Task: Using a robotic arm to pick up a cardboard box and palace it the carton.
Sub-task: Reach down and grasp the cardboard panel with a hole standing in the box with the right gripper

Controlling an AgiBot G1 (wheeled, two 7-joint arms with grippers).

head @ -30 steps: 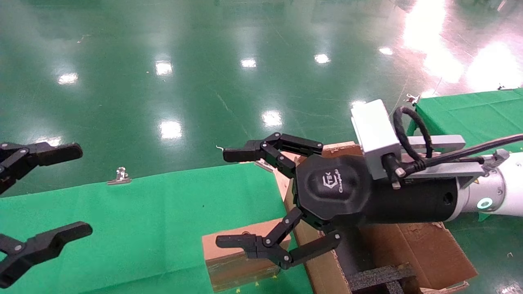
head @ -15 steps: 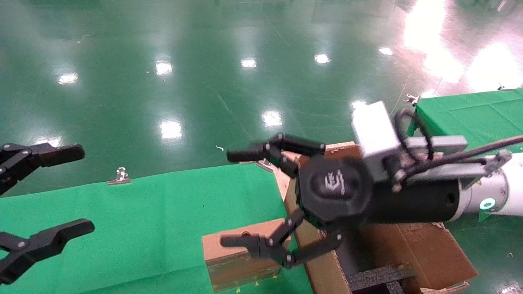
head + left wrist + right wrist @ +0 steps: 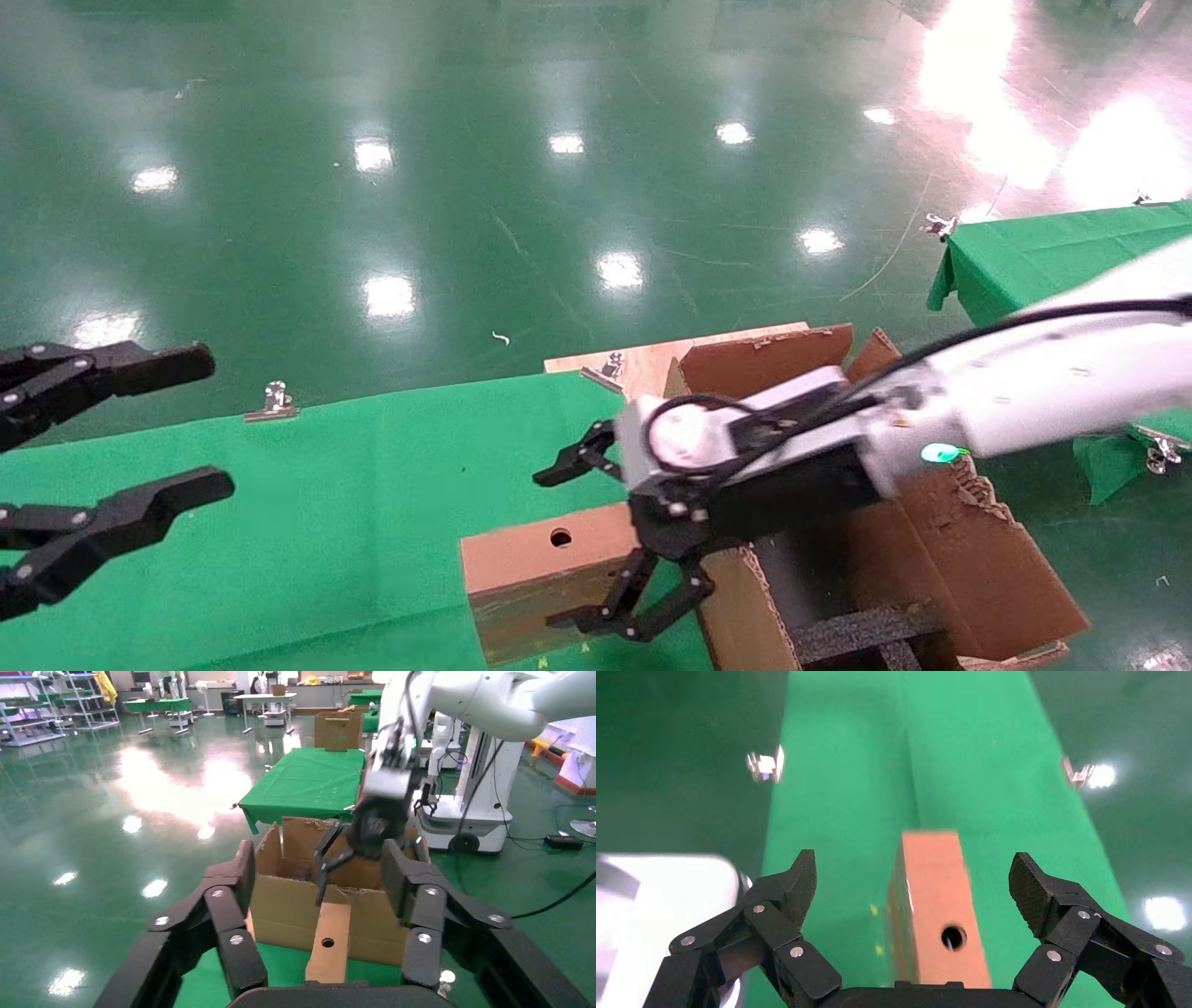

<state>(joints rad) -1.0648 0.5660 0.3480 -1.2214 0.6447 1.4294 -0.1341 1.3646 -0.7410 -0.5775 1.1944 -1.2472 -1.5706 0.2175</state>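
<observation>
The small brown cardboard box (image 3: pixel 531 568) with a round hole lies on the green cloth, its end against the carton (image 3: pixel 968 559). The white robotic arm (image 3: pixel 1043 391) reaches down from the right. Its right gripper (image 3: pixel 549 550) is open, one finger on each long side of the box at the end near the carton, not closed on it. In the right wrist view the box (image 3: pixel 933 896) runs between the open gripper (image 3: pixel 914 871). The left gripper (image 3: pixel 219 419) hangs open and empty at the far left. The left wrist view shows the box (image 3: pixel 329 948) before the carton (image 3: pixel 281 906).
Black foam inserts (image 3: pixel 866 629) sit inside the carton, whose torn flaps stick up. Metal clips (image 3: pixel 273 401) hold the cloth at the table's far edge. A second green-covered table (image 3: pixel 1071 252) stands to the right. Glossy green floor lies beyond.
The right arm has swung down and turned, lowering its open gripper from above the carton's edge to astride the small box. The left gripper has drifted slightly to the right.
</observation>
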